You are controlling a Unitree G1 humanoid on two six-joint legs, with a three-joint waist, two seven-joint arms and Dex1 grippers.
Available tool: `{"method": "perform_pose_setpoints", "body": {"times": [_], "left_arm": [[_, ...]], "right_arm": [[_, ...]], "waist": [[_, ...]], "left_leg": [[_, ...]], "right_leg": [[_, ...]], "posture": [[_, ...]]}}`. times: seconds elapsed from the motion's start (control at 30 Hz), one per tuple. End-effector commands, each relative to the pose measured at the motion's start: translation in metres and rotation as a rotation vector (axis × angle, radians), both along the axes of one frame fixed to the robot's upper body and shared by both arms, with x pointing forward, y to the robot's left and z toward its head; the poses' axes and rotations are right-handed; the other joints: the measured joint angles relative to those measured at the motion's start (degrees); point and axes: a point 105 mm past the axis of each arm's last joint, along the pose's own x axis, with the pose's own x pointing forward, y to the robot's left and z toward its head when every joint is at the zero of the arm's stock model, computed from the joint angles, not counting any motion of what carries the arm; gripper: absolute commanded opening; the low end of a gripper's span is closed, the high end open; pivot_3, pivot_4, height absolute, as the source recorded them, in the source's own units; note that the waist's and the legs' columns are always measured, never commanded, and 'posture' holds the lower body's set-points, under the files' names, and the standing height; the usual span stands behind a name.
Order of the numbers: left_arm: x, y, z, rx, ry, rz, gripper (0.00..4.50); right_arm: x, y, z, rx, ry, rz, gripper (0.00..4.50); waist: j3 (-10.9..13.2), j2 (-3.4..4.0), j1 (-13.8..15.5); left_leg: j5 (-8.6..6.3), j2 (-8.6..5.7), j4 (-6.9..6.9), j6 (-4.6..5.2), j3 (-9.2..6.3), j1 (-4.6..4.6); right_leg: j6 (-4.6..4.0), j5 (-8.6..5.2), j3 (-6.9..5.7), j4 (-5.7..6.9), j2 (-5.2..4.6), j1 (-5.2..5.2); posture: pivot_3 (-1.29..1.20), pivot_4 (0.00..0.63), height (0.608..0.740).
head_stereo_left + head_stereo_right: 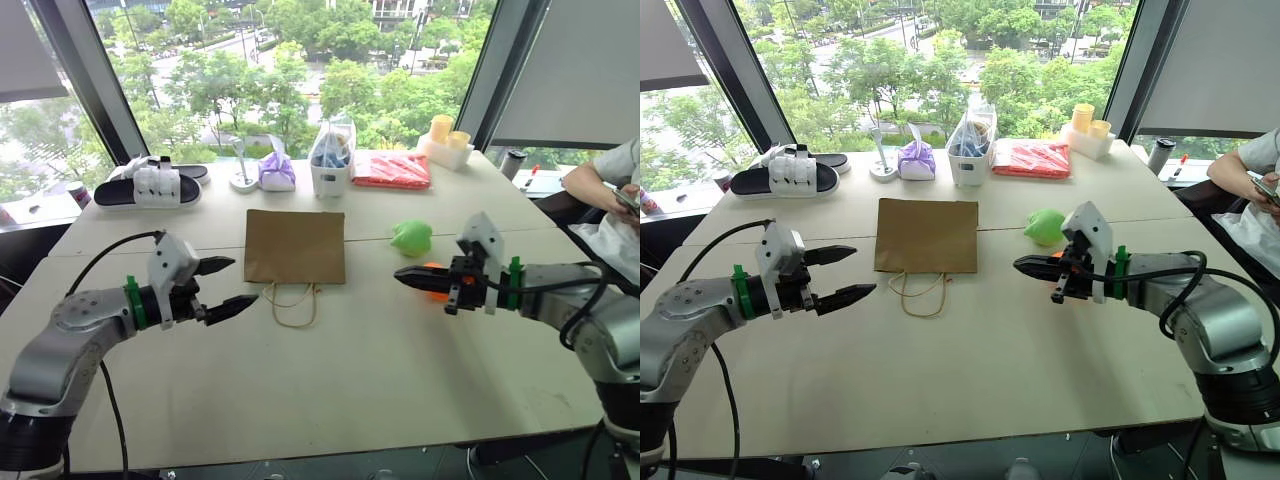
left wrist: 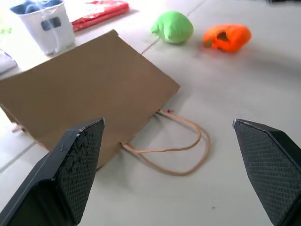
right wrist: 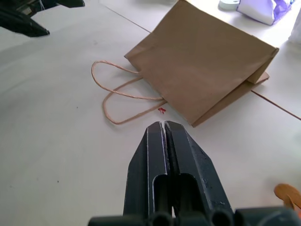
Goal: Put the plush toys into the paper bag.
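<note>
Right now the paper bag (image 1: 295, 246) lies flat on the table (image 1: 330, 380), folded shut, mouth edge twd the robot w/ its cord handles (image 1: 293, 303) looped out on the tabletop. Green plush toy (image 1: 411, 237) sits on the table to the bag's right, apart from it; orange plush toy (image 2: 227, 37) lies just beside the green one, nearer the robot, and in the head views it's partly hidden behind the right gripper (image 1: 404, 276).

Step in hand, as I read it: pre-grasp. Nothing is in the bag yet and neither toy is held.

Left gripper (image 1: 224, 285) hovers near the bag's lower-left corner and handles w/ fingers spread wide, empty, not touching the bag. Right gripper is clenched tight on nothing, tips pointing twd the bag; orange toy lies close behind its fingers, green toy a bit beyond.

Next move prob. calls for opening the bag first: left fingers need to catch a handle or the top edge and lift so the mouth gapes. Right has to release its clench before it can take a toy, orange being the closer. Flat bag is the snag: a toy can't go in until the mouth is held open.

Further out: white cup (image 1: 330, 175) w/ clear plastic bag, purple pouch (image 1: 277, 171), red packet (image 1: 392, 169), sandals (image 1: 150, 186) along the window edge; a person (image 1: 610, 195) sits at far right.
</note>
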Motion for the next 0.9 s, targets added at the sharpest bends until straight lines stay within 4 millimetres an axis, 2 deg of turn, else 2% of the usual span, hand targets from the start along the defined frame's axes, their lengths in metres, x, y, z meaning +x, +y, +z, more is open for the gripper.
{"method": "perform_pose_setpoints", "body": {"times": [0.03, 0.2, 0.3, 0.4, 0.57, 0.77, 0.8, 0.87, 0.9], "left_arm": [[0.006, 0.005, -0.005, 0.201, -0.082, -0.124, 4.48], [0.031, -0.001, -0.011, 0.259, -0.101, -0.267, 4.48], [0.046, 0.002, -0.028, 0.356, -0.117, -0.306, 4.48], [0.061, -0.004, -0.031, 0.329, -0.114, -0.31, 4.48], [0.075, -0.019, -0.029, 0.292, -0.138, -0.324, 4.48], [0.079, -0.032, -0.032, 0.269, -0.143, -0.344, 4.48], [0.08, -0.035, -0.032, 0.26, -0.146, -0.351, 3.93], [0.079, -0.04, -0.031, 0.239, -0.155, -0.37, 3.19], [0.079, -0.042, -0.031, 0.23, -0.154, -0.375, 2.64]], "right_arm": [[-0.011, 0.016, 0.008, 0.018, -0.045, 0.042, 0.0], [-0.016, 0.025, 0.007, 0.023, -0.055, 0.049, 0.0], [-0.019, 0.029, 0.001, 0.025, -0.05, 0.039, 0.0], [-0.024, 0.032, 0.001, 0.041, -0.052, 0.028, 0.0], [-0.026, 0.029, -0.001, 0.053, -0.058, -0.022, 0.0], [-0.029, 0.028, -0.005, 0.062, -0.057, -0.053, 0.0], [-0.029, 0.028, -0.004, 0.065, -0.057, -0.055, 0.0], [-0.03, 0.028, -0.004, 0.062, -0.058, -0.057, 0.0], [-0.029, 0.028, -0.004, 0.057, -0.06, -0.059, 0.0]], "waist": [[0.0, 0.01, 0.15], [0.0, -0.01, 0.46], [0.0, -0.01, 0.2], [0.02, -0.04, -0.17], [0.04, -0.07, -0.15], [0.04, -0.07, -0.21], [0.04, -0.07, -0.32], [0.04, -0.08, -0.33], [0.04, -0.08, -0.32]], "left_leg": [[0.0, -0.01, 0.01, 0.0, 0.01, 0.0], [0.0, -0.04, 0.13, 0.0, -0.08, -0.12], [0.0, -0.09, 0.16, 0.0, -0.06, -0.13], [0.0, -0.09, 0.12, 0.01, -0.04, -0.14], [-0.01, -0.09, 0.16, 0.04, -0.06, -0.21], [-0.02, -0.1, 0.2, 0.05, -0.05, -0.21], [-0.02, -0.1, 0.2, 0.05, -0.06, -0.21], [-0.01, -0.1, 0.22, 0.05, -0.05, -0.21], [-0.01, -0.1, 0.23, 0.05, -0.06, -0.21]], "right_leg": [[0.0, 0.0, 0.0, 0.0, 0.0, 0.0], [0.0, 0.01, -0.1, -0.01, -0.02, 0.01], [0.15, 0.09, -0.1, -0.01, -0.04, 0.0], [0.16, 0.1, -0.1, 0.06, -0.04, -0.08], [0.22, 0.13, -0.11, 0.08, -0.03, -0.13], [0.26, 0.15, -0.1, 0.1, -0.03, -0.11], [0.26, 0.15, -0.1, 0.1, -0.03, -0.11], [0.26, 0.15, -0.1, 0.12, -0.03, -0.11], [0.26, 0.15, -0.11, 0.13, -0.02, -0.11]], "posture": [[0.0, 0.15, 0.74], [0.0, 0.15, 0.74], [0.0, 0.15, 0.74], [0.0, 0.15, 0.74], [0.0, 0.15, 0.74], [0.0, 0.15, 0.74], [0.0, 0.15, 0.74], [0.0, 0.15, 0.74], [0.0, 0.15, 0.74]]}}
